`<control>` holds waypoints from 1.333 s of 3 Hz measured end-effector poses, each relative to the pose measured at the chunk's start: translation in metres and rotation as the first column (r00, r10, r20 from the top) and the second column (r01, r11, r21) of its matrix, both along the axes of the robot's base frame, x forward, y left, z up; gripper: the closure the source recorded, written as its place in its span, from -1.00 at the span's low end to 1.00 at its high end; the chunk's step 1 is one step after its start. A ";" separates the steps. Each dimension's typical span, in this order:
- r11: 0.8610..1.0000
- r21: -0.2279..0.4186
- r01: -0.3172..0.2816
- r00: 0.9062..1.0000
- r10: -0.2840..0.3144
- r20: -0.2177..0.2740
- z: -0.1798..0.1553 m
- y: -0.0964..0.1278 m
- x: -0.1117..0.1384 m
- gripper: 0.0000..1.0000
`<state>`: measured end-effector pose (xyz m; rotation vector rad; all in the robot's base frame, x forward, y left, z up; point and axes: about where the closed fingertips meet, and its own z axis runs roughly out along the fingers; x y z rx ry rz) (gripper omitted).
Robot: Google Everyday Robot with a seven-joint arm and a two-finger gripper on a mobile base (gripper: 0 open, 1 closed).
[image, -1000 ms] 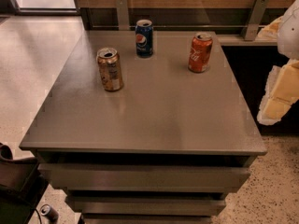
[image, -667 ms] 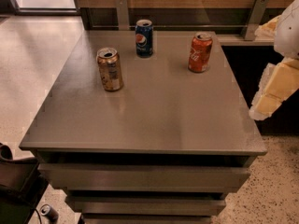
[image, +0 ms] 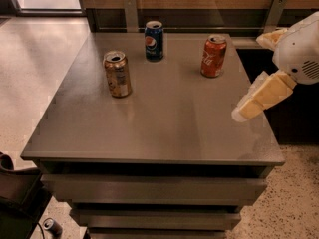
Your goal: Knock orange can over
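The orange can (image: 117, 74) is dull golden-brown with pale label marks and an opened silver top. It stands upright on the left part of the grey table (image: 164, 118). My gripper (image: 243, 110) is at the table's right edge, over the right front part of the top, far to the right of the orange can. It touches nothing.
A blue Pepsi can (image: 154, 41) stands upright at the back middle. A brighter red-orange can (image: 213, 57) with white script stands at the back right. A wooden wall with metal brackets runs behind the table. A small can (image: 51, 226) lies on the floor at the lower left.
My gripper has moved left and forward from beside the table's right edge to over its right front part. The three cans have not moved.
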<state>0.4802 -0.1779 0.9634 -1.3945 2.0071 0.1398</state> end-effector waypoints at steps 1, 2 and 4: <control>0.980 0.197 -0.012 0.996 -0.005 0.084 -0.011 0.032 0.017 -1.00; 0.936 0.350 -0.034 0.986 -0.025 0.163 -0.007 0.061 0.041 -1.00; 0.882 0.468 -0.062 0.976 -0.044 0.212 -0.001 0.092 0.068 -1.00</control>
